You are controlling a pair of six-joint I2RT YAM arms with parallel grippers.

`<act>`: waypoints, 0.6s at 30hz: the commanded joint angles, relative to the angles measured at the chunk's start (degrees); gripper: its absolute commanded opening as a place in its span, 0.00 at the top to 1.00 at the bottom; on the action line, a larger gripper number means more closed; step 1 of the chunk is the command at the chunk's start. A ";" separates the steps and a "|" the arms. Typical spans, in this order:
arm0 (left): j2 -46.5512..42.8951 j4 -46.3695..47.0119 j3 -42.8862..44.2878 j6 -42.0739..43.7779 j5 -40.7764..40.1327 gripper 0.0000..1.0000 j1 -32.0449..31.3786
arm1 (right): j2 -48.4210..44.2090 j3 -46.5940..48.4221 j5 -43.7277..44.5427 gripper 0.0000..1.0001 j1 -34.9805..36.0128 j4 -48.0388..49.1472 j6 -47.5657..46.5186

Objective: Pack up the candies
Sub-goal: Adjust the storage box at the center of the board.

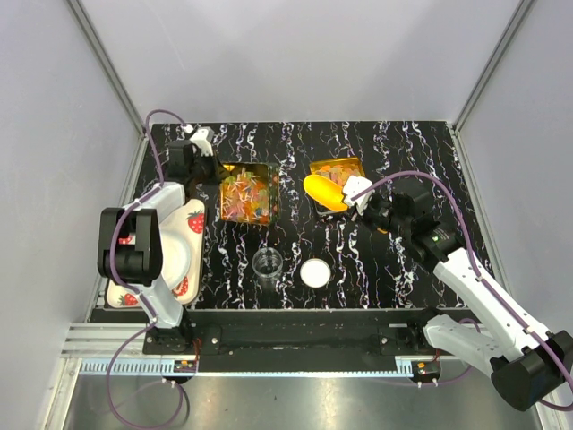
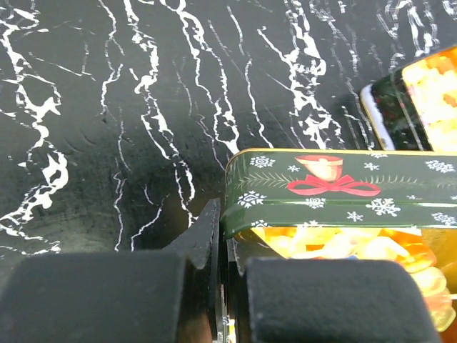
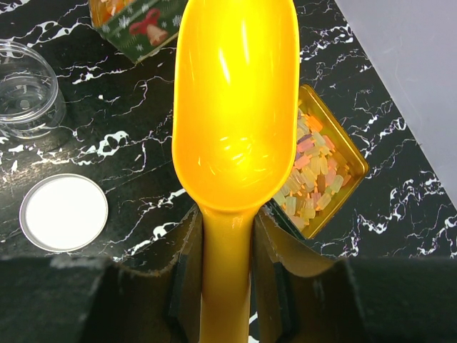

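Candies fill a square tin left of centre, and paler candies lie in a second tin to its right. My left gripper is shut on the left tin's wall; the left wrist view shows its fingers pinching the green rim, with candies inside. My right gripper is shut on the handle of a yellow-orange scoop. In the right wrist view the scoop looks empty and hangs over the edge of the right tin and its candies.
A clear empty jar and its white lid stand near the front middle; both also show in the right wrist view, jar and lid. A white strawberry-print plate lies at the left under my left arm.
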 commanded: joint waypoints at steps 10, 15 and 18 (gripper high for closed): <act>-2.96 4.07 2.18 -0.96 2.53 1.00 0.75 | -0.64 0.28 -0.57 1.00 -0.26 1.86 0.52; -2.08 3.82 3.23 -2.19 4.07 1.00 1.54 | -0.64 0.37 -0.57 1.00 -0.26 1.86 0.53; -1.81 0.73 4.38 -1.47 0.71 1.00 1.28 | -0.64 0.28 -0.57 1.00 -0.26 1.86 0.53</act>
